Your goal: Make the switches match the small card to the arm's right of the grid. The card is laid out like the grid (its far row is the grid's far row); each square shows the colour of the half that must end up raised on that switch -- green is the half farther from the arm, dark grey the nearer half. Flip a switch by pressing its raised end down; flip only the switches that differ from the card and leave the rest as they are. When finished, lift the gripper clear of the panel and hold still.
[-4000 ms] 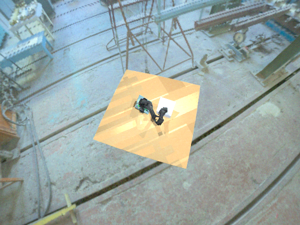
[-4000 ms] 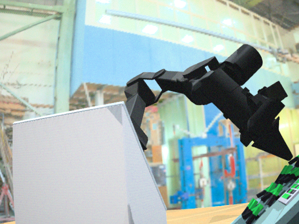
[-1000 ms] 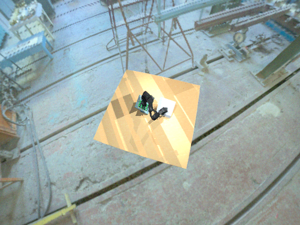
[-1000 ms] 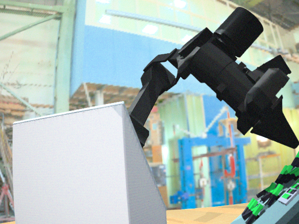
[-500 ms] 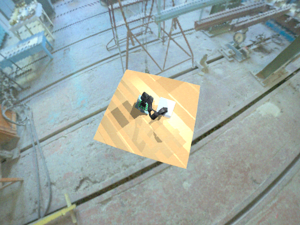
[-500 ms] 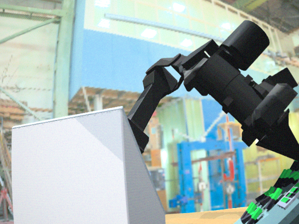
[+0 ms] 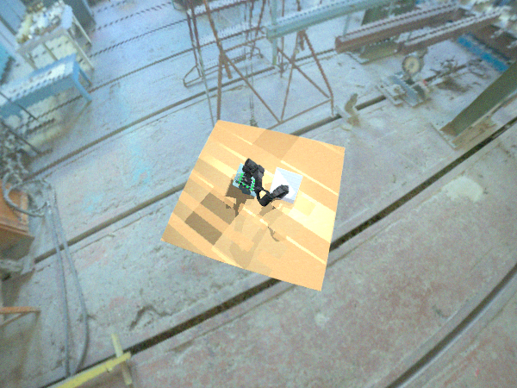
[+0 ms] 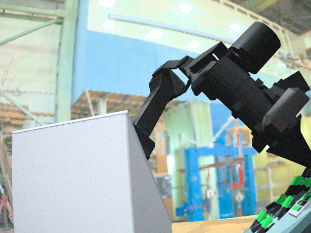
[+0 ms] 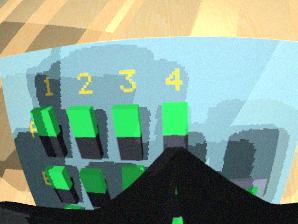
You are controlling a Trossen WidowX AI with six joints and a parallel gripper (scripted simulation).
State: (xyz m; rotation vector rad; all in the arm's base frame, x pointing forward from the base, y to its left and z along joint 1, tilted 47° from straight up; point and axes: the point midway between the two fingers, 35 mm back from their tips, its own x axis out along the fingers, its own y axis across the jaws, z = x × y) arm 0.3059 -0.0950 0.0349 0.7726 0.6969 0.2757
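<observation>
Claw (image 7: 246, 184) (image 8: 308, 169) (image 9: 174, 155), fingers together on nothing, serves as a pressing tip, probably aimed at the dark end of the column 4 switch in row A (image 9: 175, 119); contact I cannot tell. That switch's long axis runs up and down the wrist frame, green end upward, on the panel (image 7: 235, 183) (image 8: 298, 224) (image 9: 210, 65), left of centre in the top view.

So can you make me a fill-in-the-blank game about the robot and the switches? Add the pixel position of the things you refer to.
1. The numbers above the switches (image 9: 83, 122) are painted in the colour ____.
2. The highest number painted on the panel (image 9: 210, 65) is ____.
3. The robot's hand (image 9: 174, 155) is coloured ____.
4. The far halves of the top-row switches are coloured ____.

Missing words: yellow; 4; black; green.
</observation>
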